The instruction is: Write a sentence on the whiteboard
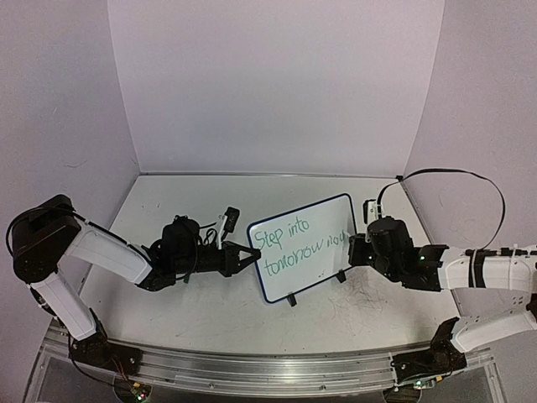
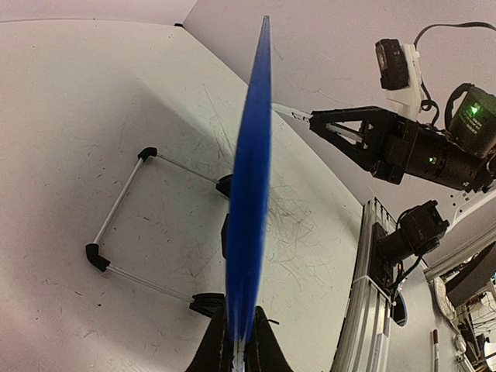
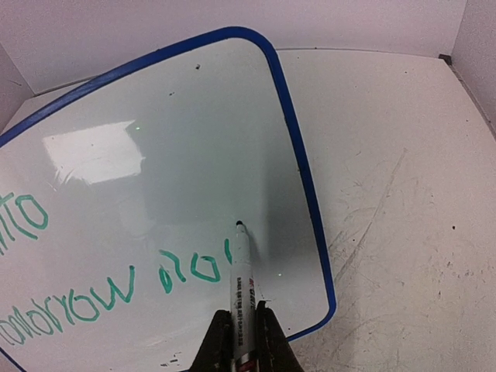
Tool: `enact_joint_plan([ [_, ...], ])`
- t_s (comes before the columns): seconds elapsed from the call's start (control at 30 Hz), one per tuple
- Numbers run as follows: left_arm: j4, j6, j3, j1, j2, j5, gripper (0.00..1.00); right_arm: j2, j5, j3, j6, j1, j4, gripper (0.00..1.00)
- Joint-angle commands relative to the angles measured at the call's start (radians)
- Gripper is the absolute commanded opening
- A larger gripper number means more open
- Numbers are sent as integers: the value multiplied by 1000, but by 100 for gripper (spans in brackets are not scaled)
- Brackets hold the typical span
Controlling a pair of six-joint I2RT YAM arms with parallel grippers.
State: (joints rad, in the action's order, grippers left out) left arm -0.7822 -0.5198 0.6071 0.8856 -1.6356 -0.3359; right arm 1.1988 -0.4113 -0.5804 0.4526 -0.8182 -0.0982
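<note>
The whiteboard (image 1: pixel 312 238) stands tilted mid-table, white with a blue rim and two black feet. The sentence (image 1: pixel 298 244) is green lettering in two slanted lines, "Step into" above "tomorrow no…". My left gripper (image 1: pixel 244 254) is shut on the board's left edge; in the left wrist view the blue rim (image 2: pixel 249 186) runs edge-on up from my left gripper (image 2: pixel 239 350). My right gripper (image 3: pixel 242 333) is shut on a white marker (image 3: pixel 242 287), its tip on the board's face (image 3: pixel 155 139) just right of the last green letters (image 3: pixel 194 267). In the top view the right gripper (image 1: pixel 352 249) is at the board's right edge.
A thin wire stand with black corner pieces (image 2: pixel 116 221) lies on the table (image 1: pixel 185 311) behind the board. Grey scribble marks (image 3: pixel 380 225) cover the tabletop right of the board. A metal rail (image 1: pixel 252 365) runs along the near edge. White walls enclose the back and sides.
</note>
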Motion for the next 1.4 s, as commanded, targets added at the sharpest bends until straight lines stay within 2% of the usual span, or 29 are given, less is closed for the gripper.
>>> enact_joint_plan([
  [0.0, 49, 18, 0, 4, -4, -4, 0, 4, 15, 28, 26, 7, -13, 0],
  [0.73, 48, 20, 5, 4, -7, -8, 0, 64, 11, 11, 64, 7, 30, 0],
  [1.37, 48, 18, 8, 6, -18, -14, 0, 46, -22, -56, -27, 44, -37, 0],
])
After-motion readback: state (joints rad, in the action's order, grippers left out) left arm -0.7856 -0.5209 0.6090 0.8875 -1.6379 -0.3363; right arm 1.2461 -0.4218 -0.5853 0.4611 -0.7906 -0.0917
